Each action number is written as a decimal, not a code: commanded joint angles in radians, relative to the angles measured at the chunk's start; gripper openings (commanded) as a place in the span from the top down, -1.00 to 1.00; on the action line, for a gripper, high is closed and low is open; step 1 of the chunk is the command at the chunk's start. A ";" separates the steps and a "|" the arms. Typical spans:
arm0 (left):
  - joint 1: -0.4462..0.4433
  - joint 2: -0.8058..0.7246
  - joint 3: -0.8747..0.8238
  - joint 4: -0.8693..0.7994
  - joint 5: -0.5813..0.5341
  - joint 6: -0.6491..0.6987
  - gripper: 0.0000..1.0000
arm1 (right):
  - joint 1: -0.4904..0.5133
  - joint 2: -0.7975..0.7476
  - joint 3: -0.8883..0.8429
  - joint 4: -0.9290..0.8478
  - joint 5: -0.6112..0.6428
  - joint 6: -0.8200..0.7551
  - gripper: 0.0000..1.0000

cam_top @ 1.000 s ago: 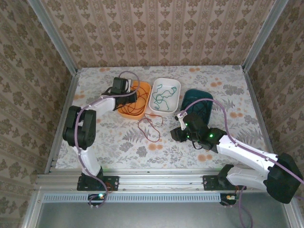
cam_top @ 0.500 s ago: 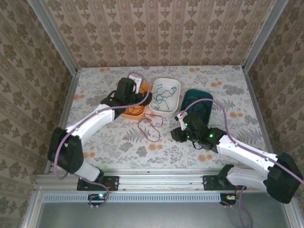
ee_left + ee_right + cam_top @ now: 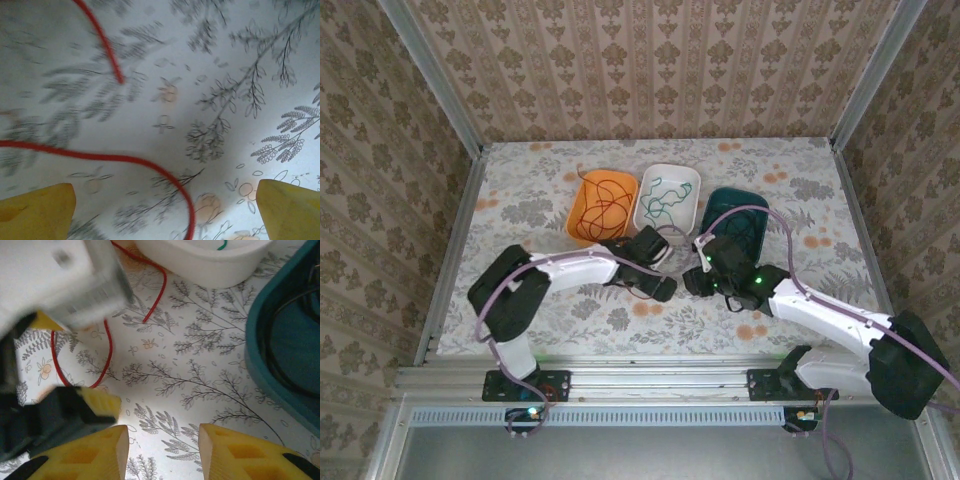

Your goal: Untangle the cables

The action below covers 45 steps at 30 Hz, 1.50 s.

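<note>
Well, my left gripper (image 3: 162, 200) hung low over the middle of the table (image 3: 520, 190), its fingers (image 3: 35, 210) spread wide with the loose red cable (image 3: 115, 159) curving on the tabletop between them. My right gripper (image 3: 160, 452) sat just beside it, toward the right edge, also open and holding nothing. Toward the far edge stood an orange tray (image 3: 585, 225) holding what looked like tangled cables (image 3: 605, 205), a white tray (image 3: 688, 190) with a green cable (image 3: 665, 205), and a teal tray (image 3: 720, 197) with a black cable (image 3: 269, 360).

White arms (image 3: 828, 314), black joints (image 3: 510, 296), yellow fingers (image 3: 240, 456)
</note>
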 commanded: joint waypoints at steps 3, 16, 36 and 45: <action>-0.019 0.106 0.126 -0.162 -0.036 -0.035 -0.82 | -0.021 -0.073 -0.004 -0.037 0.044 0.012 0.14; -0.063 0.173 0.177 -0.234 -0.069 -0.001 1.00 | -0.068 -0.116 -0.017 -0.036 0.048 0.029 0.13; 0.088 -0.329 0.498 -0.333 -0.070 -0.019 1.00 | -0.119 -0.122 -0.021 -0.017 0.035 0.046 0.14; 0.401 -0.325 0.459 -0.194 0.066 -0.023 1.00 | -0.119 -0.107 -0.018 -0.007 0.017 0.051 0.14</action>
